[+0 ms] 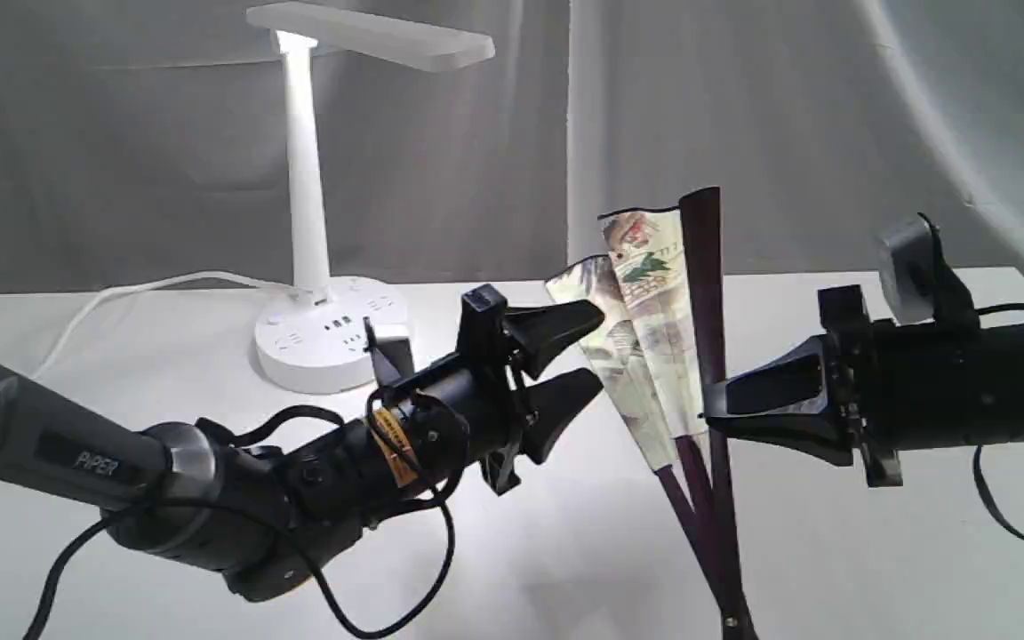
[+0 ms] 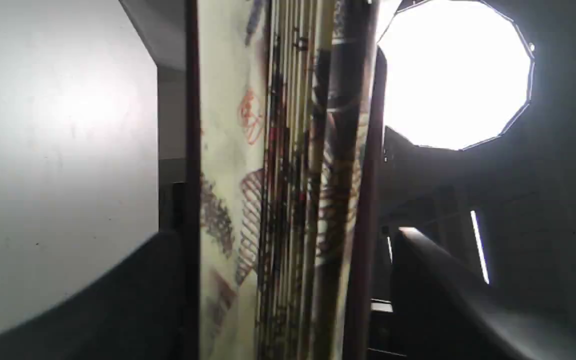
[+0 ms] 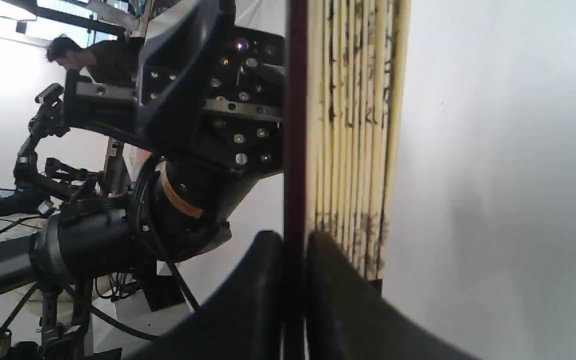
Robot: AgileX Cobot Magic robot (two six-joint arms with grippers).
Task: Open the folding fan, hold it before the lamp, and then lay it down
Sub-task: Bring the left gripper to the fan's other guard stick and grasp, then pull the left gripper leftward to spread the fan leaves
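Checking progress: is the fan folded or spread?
Barely spread: the fan shows two or three pleats parted at its top; the remaining folds lie stacked together.

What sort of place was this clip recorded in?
Most likely a staged robot-recording lab, not a home: a grey cloth backdrop hangs behind the white table, a large studio light glows in the left wrist view, and the right wrist view shows a person amid other rigs.

The word "PIPER" stands in pale letters on the grey tubular forearm [image 1: 96, 463] of the left arm. Print on its yellow sticker band [image 1: 395, 442] and the red seal on the pleated cream paper folding fan [image 2: 268, 200] cannot be read.
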